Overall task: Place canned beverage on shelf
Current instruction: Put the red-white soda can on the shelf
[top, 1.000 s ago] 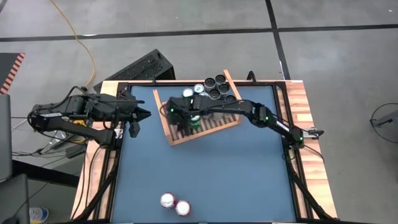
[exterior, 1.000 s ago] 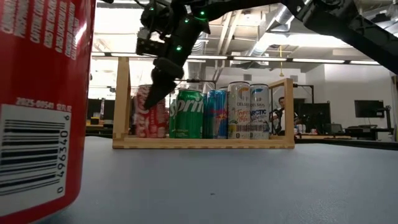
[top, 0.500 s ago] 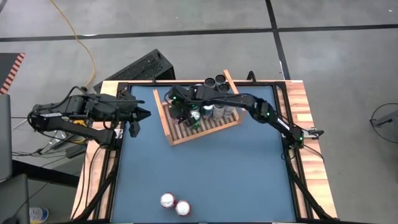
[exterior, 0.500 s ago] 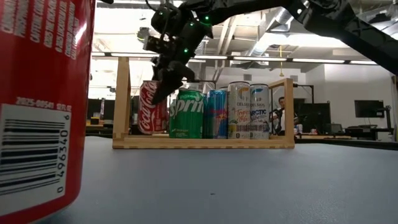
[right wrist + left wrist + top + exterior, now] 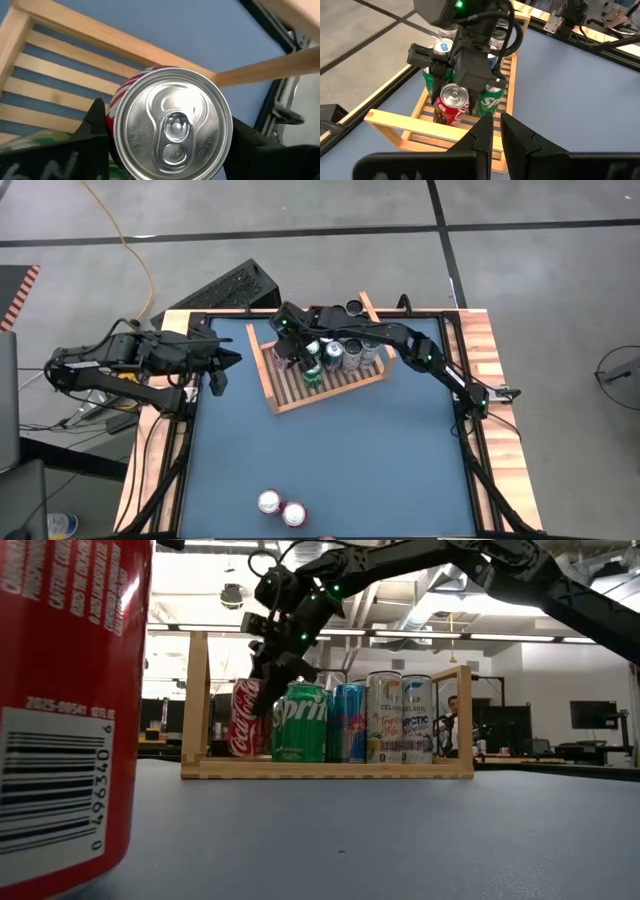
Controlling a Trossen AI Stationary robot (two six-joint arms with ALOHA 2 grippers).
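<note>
The red can (image 5: 451, 104) is gripped by the right tool (image 5: 293, 355) inside the shelf (image 5: 278, 395). Two cans (image 5: 281, 507) are seen at the table's (image 5: 350, 450) edge; shelf cans are partly hidden. The left tool (image 5: 216, 370) is closed.

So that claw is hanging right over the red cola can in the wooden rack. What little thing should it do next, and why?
Probably open and let go of the can. The red cola can already stands upright in the shelf beside the green can, and the right claw has a finger on each side of its top. A sideways pull might tip it. The left claw waits shut at the table's edge.
</note>
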